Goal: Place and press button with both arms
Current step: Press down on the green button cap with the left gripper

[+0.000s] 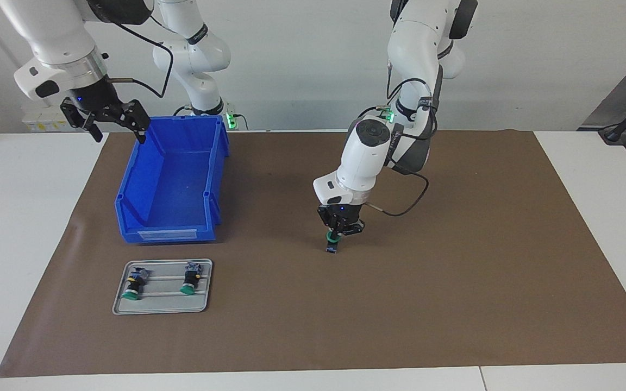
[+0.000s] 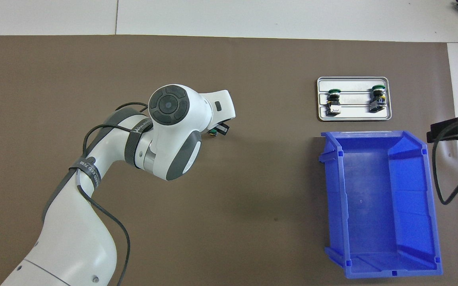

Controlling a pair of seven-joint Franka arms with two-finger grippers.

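The left gripper (image 1: 337, 235) stood low over the middle of the brown mat (image 1: 454, 271), pointing straight down, its fingers clenched on a button (image 1: 333, 241). The button hung upright in the grip, green cap up between the fingertips and the dark terminal end pointing down, at or just above the mat; whether it touched the mat could not be told. In the overhead view the left arm's wrist hid nearly all of this, and only a bit of the gripper (image 2: 218, 131) and a green edge of the button (image 2: 212, 133) showed beside it. The right gripper (image 1: 107, 120) waited up in the air by the corner of the blue bin (image 1: 169, 184) nearest the tray, toward the right arm's end of the table, its fingers spread wide with nothing between them. In the overhead view only its dark tip (image 2: 451, 129) showed at the edge, beside the bin (image 2: 376, 206). A metal tray (image 1: 162, 286) lay on the mat just beside the bin, farther from the robots than it. Two more buttons lay on their sides in the tray, apart from each other, green caps pointing away from the robots: one (image 1: 133, 284) toward the right arm's end and the other (image 1: 189, 279) toward the table's middle. The bin itself sat on the mat with its low open front facing the tray.
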